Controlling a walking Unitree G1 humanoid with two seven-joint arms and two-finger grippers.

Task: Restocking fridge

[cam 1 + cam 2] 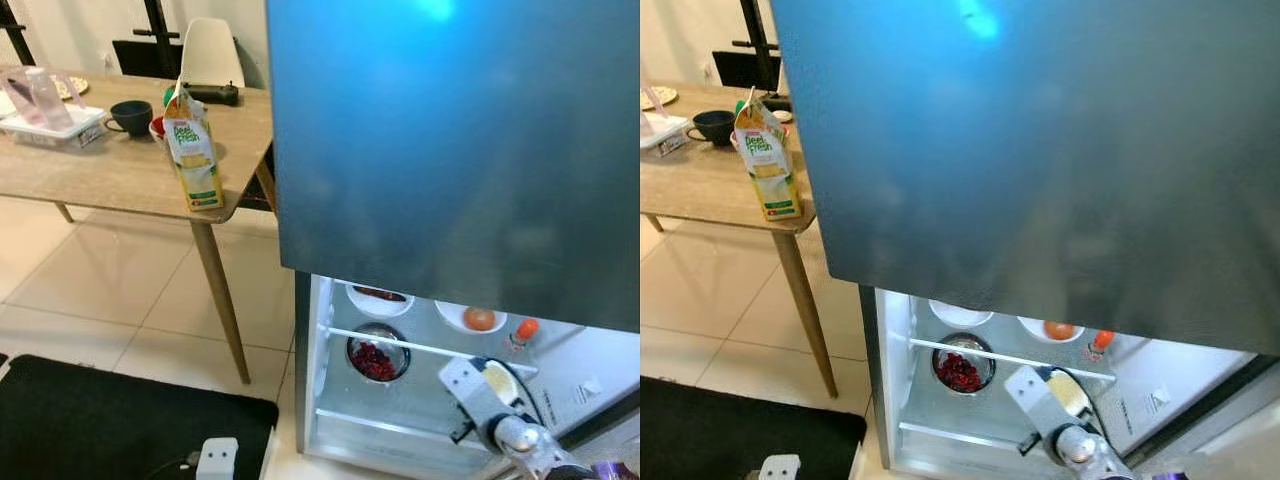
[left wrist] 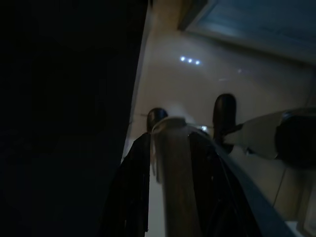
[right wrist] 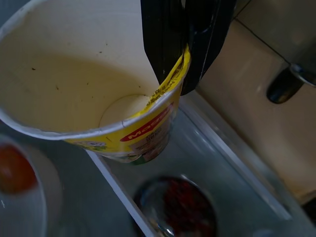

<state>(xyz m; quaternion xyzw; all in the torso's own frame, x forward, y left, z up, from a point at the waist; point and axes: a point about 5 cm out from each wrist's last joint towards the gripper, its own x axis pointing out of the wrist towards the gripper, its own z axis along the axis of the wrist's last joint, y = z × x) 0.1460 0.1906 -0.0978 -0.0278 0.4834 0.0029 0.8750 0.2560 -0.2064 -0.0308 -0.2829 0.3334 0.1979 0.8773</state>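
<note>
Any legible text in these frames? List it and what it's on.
"Magg..." in red, partly cut off, on the yellow cup that the right end effector grips by the rim.
Green brand lettering on the juice carton on the table: "Peel Fresh".
Small sign on the fridge inner wall: too small to read.
Label on the tray on the table: unreadable.

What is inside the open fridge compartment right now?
On the fridge shelves: a steel bowl of red berries, white bowls, one holding an orange fruit, and a red-capped bottle. The right gripper holds a noodle cup inside. The door hides the upper part.
</note>
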